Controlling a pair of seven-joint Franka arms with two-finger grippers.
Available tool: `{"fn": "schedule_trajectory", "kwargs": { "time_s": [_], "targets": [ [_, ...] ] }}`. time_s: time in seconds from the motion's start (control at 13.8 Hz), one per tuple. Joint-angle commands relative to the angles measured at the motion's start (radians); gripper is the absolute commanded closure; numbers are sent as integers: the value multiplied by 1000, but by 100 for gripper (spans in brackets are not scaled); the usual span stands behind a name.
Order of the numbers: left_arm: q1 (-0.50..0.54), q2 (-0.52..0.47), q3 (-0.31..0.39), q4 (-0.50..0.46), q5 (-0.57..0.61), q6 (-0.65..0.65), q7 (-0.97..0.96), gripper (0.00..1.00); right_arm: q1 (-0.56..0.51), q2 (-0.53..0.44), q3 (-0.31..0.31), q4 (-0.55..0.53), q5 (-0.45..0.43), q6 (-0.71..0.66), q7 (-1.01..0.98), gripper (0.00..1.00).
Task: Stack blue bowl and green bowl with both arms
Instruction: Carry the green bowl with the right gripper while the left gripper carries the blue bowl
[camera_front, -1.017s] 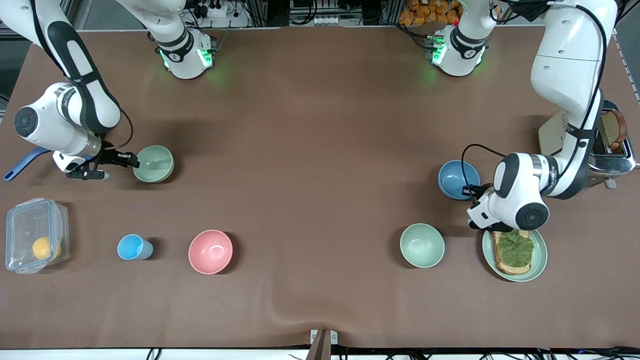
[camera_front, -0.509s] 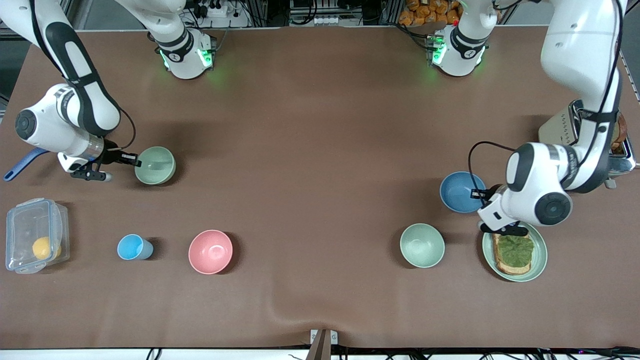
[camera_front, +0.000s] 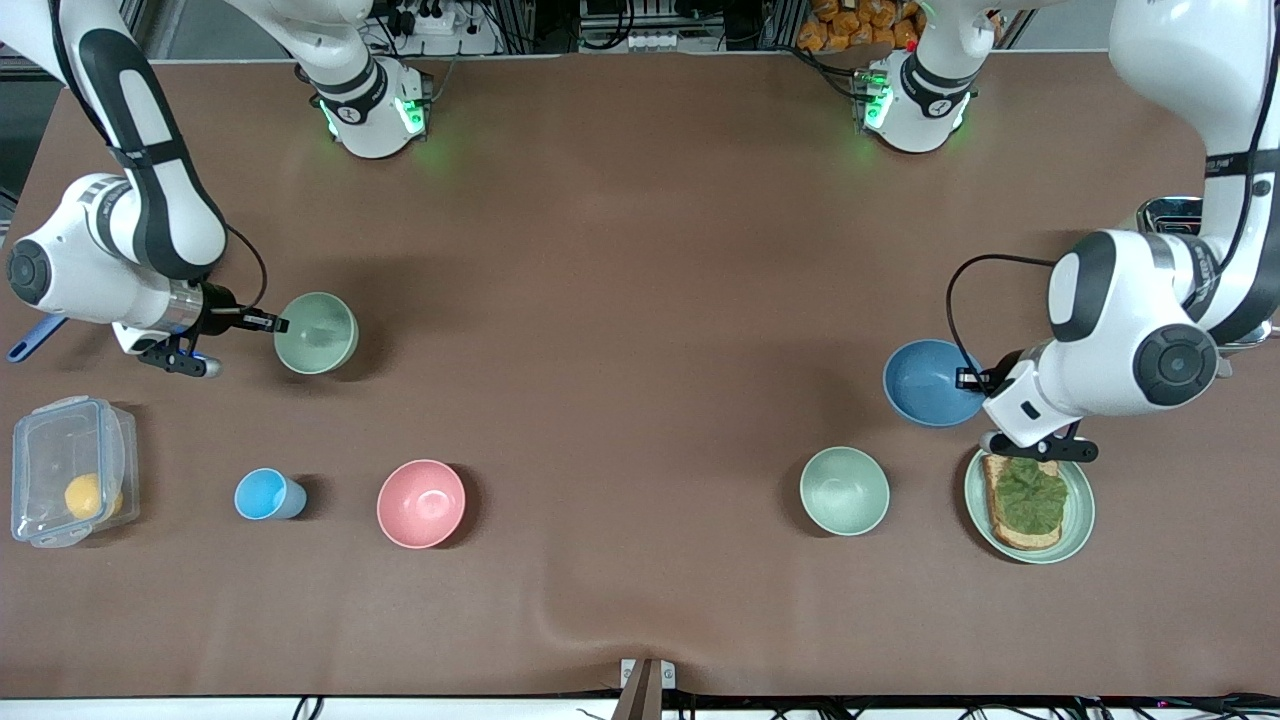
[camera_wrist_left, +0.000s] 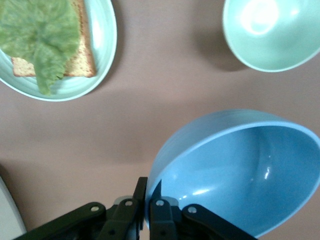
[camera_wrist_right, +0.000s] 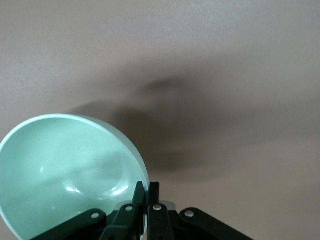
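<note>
The left tool (camera_front: 975, 381) pinches the rim of the round matte sky-blue bowl (camera_front: 928, 382), lifted near the worktop's (camera_front: 640, 300) left-arm edge. The right tool (camera_front: 268, 323) pinches the round pale sage-green bowl (camera_front: 316, 333) near the right-arm edge. Keep both level and meet at mid-worktop.

this looks like a robot lab set up like a play kitchen. two white robot arms are bolted to a big brown surface (camera_front: 640, 250). wires and plugs (camera_front: 430, 18) sit past its top edge. bowls, a toaster (camera_front: 1175, 212) and a plate with toast (camera_front: 1030, 492) lie around.
</note>
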Motion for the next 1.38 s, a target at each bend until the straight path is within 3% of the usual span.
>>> {"fn": "schedule_trajectory", "kwargs": {
  "time_s": [0.0,0.15,0.29,0.58,0.8,0.94,1.09,1.31],
  "targets": [
    [5,-35,-60,-20,-18,-30,-102,100,86,-64,24,1,10,-40,213,100],
    [3,-47,-92,-20,-18,-38,-160,100,129,-81,31,4,32,-54,312,100],
    [2,-47,-126,-14,-19,-38,-228,100,200,-89,32,34,107,-80,392,100],
    [2,-47,-176,6,-45,-38,-298,100,379,-79,32,96,116,-62,706,100],
    [0,-41,-204,5,-45,-38,-323,100,432,-73,34,125,121,-55,808,100],
    [6,-44,-221,5,-60,-52,-329,100,470,-72,32,134,183,-39,851,100],
    [5,-40,-221,5,-76,-92,-331,100,533,-69,32,134,231,9,924,100],
    [9,-33,-221,-3,-90,-99,-337,100,655,-27,31,136,227,122,1087,100]
  ]
}}
